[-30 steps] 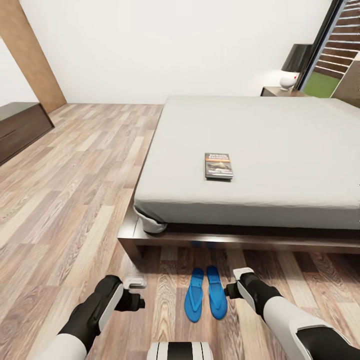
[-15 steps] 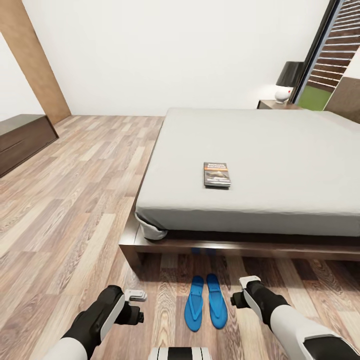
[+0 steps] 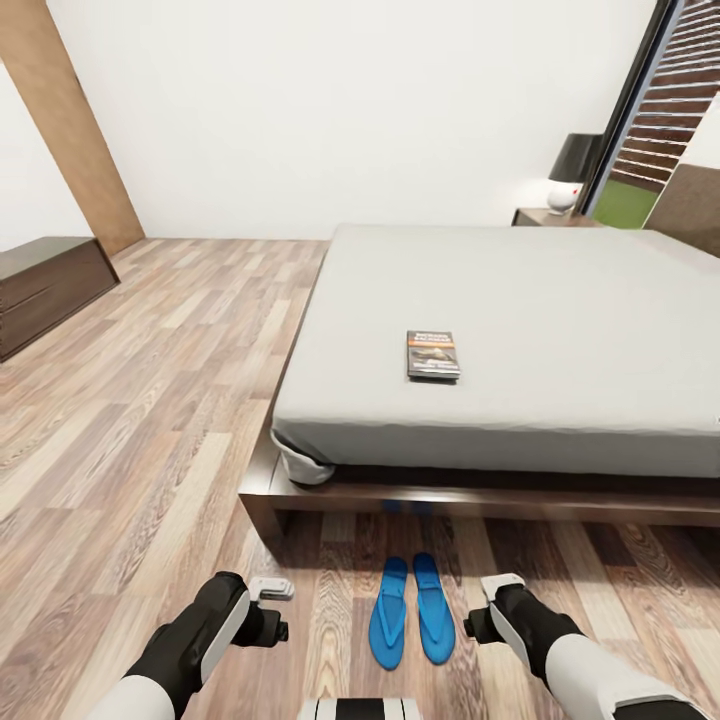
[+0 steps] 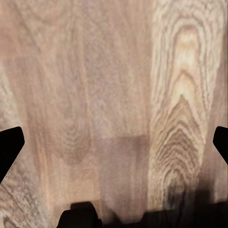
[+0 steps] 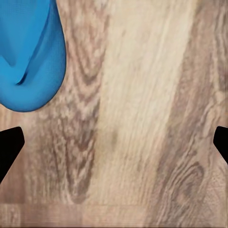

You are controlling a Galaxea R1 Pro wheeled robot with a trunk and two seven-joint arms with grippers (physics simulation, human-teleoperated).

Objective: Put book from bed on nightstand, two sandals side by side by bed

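Book [image 3: 433, 354] on bed [image 3: 560, 300], sandals [image 3: 411, 609] side by side on floor [image 3: 150, 400], both tools wide open — empty

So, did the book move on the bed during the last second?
No. The book lies at the same spot on the bed, equally far from the mattress's near edge. The whole picture shifted, so the camera moved.

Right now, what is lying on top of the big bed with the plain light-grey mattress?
One small dark paperback book with an orange band lies flat on the light-grey mattress, near its foot edge. The mattress's far right part runs out of the picture, so I cannot tell what lies there.
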